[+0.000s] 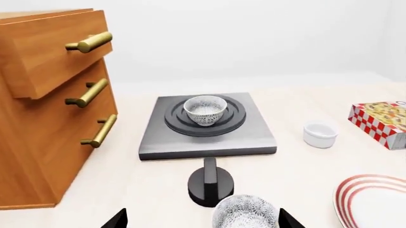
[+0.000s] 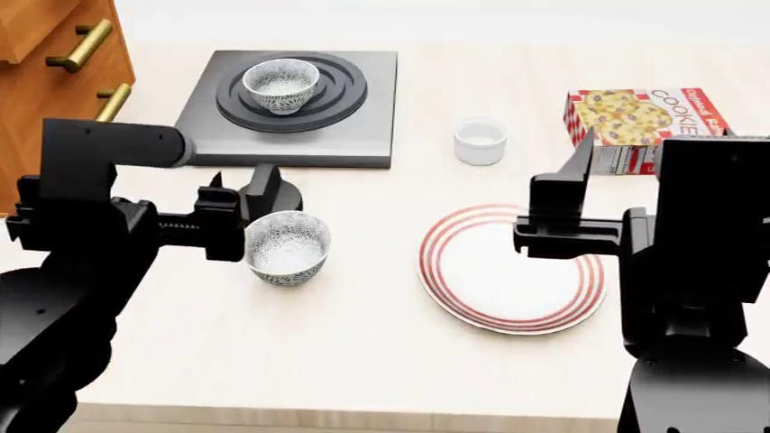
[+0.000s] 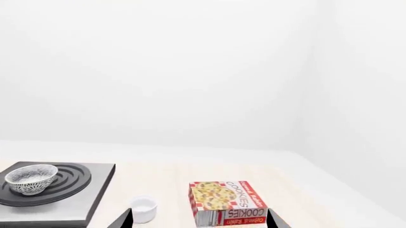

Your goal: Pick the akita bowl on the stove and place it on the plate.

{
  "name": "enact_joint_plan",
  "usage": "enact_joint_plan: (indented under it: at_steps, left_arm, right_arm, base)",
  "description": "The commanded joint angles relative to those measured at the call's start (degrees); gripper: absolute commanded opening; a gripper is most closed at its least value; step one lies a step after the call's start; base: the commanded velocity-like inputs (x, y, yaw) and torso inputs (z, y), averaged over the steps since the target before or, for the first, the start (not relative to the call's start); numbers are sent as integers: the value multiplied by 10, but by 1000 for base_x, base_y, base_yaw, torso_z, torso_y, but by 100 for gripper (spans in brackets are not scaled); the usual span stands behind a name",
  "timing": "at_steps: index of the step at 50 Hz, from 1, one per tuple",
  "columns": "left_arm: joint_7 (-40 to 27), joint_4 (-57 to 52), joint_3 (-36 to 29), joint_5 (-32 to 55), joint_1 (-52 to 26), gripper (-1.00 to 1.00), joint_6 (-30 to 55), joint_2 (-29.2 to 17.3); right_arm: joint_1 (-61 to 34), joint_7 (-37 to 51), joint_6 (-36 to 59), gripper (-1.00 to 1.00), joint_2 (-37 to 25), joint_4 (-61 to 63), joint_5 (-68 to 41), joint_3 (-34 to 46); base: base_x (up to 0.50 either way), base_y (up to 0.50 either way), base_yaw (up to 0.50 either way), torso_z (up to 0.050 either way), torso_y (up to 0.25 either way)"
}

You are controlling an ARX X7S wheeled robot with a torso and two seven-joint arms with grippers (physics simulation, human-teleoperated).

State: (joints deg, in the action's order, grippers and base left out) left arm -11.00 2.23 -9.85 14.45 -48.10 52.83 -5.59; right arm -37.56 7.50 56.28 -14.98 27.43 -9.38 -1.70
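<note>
The akita bowl (image 2: 280, 85) sits upright in the centre of the burner rings on the stove (image 2: 205, 122), at the far left of the table as I look down from my head. It lies ahead of my left gripper (image 2: 251, 225) and well apart from it, with the stove's black knob (image 2: 272, 194) in between. A second speckled bowl (image 2: 288, 247), alike in pattern, stands on the table just beside that gripper's fingertips; it is not the one I want, and it is close enough that I judge it easy to knock on the way forward. My left gripper's fingers are spread and carry nothing. My right gripper (image 2: 565, 209) hangs over the far edge of the plate (image 2: 506, 307), fingers also apart and bare, much farther from the stove. So the left arm is the nearer one: the reach runs straight forward, over the knob, to the bowl's rim.
</note>
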Motion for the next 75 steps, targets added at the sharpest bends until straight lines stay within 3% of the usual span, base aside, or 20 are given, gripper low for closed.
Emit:
enact_joint_plan:
  at_steps: [1, 32, 58, 75]
  left_arm:
    - [8, 21, 15, 12, -33, 100, 23, 11]
    - [0, 21, 2, 30, -34, 100, 19, -4]
    - [-8, 26, -5, 42, -26, 100, 12, -10]
    - [-15, 27, -7, 51, -31, 100, 19, -14]
  right_arm:
    - [3, -11, 2, 100, 7, 5, 4, -8]
    - [4, -7, -6, 100, 5, -5, -5, -9]
    - [1, -2, -3, 100, 1, -6, -10, -5]
    - [1, 0, 3, 100, 1, 0, -17, -7]
  base:
    - [0, 0, 0, 0, 0]
    - [0, -238, 0, 0, 0]
    - [2, -3, 0, 0, 0]
    - [241, 0, 0, 0, 0]
